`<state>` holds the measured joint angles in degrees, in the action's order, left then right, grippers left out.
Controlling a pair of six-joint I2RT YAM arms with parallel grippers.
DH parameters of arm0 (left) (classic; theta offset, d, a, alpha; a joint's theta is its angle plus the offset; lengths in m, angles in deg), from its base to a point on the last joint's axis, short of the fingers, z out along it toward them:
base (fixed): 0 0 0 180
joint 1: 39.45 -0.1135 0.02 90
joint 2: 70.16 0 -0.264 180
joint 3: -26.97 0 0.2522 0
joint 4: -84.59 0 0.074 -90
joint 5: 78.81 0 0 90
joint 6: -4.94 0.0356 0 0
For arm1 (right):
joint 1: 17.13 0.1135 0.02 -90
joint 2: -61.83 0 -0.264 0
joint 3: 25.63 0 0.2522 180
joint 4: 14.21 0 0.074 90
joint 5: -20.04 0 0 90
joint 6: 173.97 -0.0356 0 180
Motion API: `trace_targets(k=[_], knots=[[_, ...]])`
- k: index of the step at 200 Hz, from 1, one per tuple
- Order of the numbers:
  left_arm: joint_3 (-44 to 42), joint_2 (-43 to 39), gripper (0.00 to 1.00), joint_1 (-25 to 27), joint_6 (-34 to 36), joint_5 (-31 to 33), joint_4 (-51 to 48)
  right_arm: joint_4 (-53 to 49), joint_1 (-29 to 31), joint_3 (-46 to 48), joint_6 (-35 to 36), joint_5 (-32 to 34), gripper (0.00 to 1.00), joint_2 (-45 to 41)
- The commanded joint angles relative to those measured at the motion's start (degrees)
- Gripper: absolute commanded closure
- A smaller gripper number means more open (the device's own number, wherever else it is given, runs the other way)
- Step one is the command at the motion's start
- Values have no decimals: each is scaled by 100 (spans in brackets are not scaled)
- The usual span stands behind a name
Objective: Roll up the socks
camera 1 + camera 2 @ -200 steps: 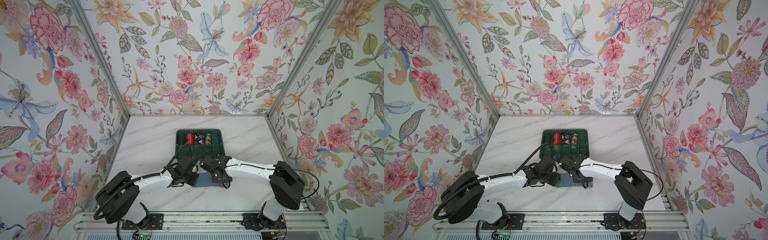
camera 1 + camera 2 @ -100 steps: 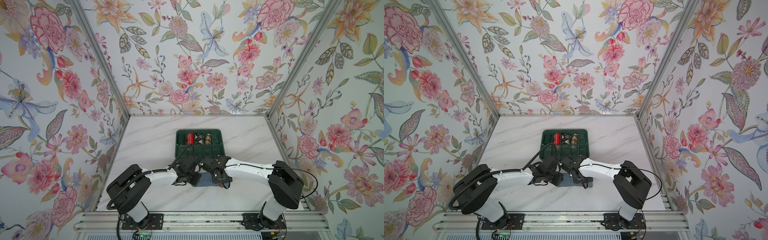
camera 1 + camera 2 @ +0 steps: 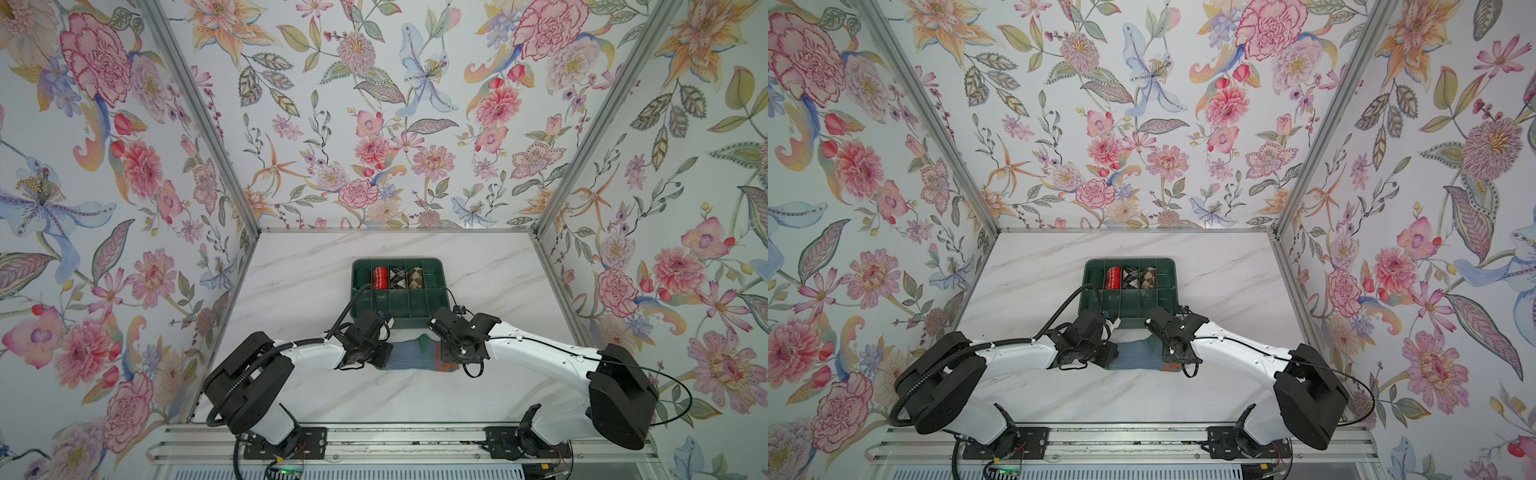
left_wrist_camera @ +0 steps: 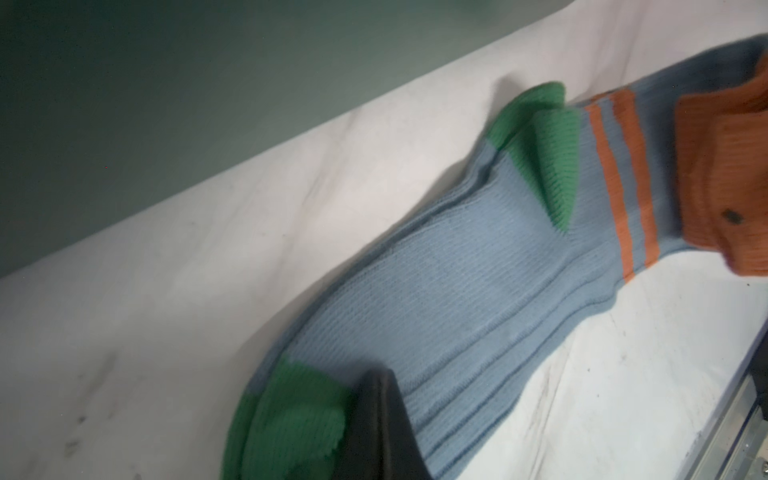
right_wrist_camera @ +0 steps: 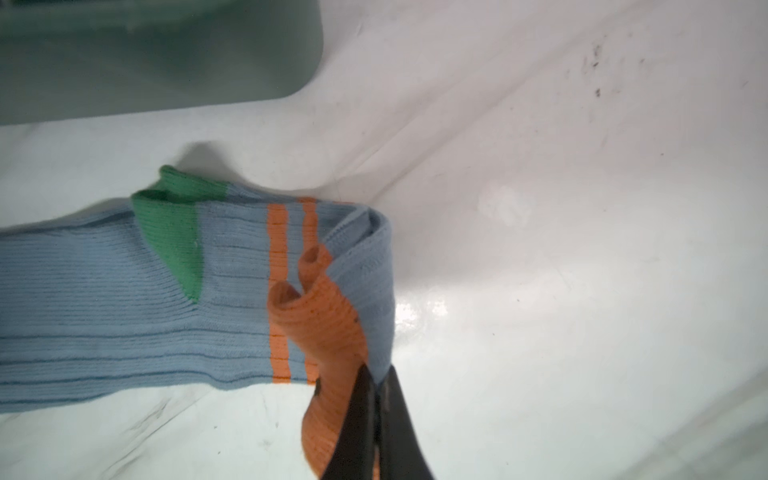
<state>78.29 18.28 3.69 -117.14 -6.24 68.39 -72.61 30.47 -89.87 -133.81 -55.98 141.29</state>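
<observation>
Having just snapped closed, the right gripper point(image 5: 376, 376) is pinching the orange cuff point(image 5: 328, 332) of the grey-blue ribbed fabric socks point(image 5: 124, 311), lying on the white marble tabletop point(image 5: 540, 291); the left gripper point(image 4: 376, 386), pressed together, is pinning the green toe point(image 4: 291, 415), readying the roll.

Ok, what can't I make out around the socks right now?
- Toe end of the socks: under the left gripper in both top views; cut by the frame edge in left wrist view.
- The orange cuff: mostly under the right gripper in both top views.
- Green tray, near compartments: partly behind cables.

Green tray point(image 3: 409, 322) blocks beyond; marble table point(image 3: 374, 395) nearer seems open.
</observation>
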Motion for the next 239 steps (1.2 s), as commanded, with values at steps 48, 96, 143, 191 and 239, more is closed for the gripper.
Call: trace_targets(k=[48, 96, 143, 191, 239], knots=[[-236, -204, 100, -174, 30, 416, -881, 466, -998, 826, 451, -833, 82, -636], [-168, -205, 100, -174, -9, 407, -881, 581, -1235, 838, 616, -996, 72, -650], [301, -478, 100, -176, 32, 497, -1215, 712, -1235, 871, 481, -1217, 71, -1029], [910, -718, 96, -174, 122, 544, -1624, 844, -869, 884, 339, -1388, 71, -1139], [1053, -836, 97, -172, 121, 399, -1753, 729, -400, 624, 222, -1038, 68, -677]])
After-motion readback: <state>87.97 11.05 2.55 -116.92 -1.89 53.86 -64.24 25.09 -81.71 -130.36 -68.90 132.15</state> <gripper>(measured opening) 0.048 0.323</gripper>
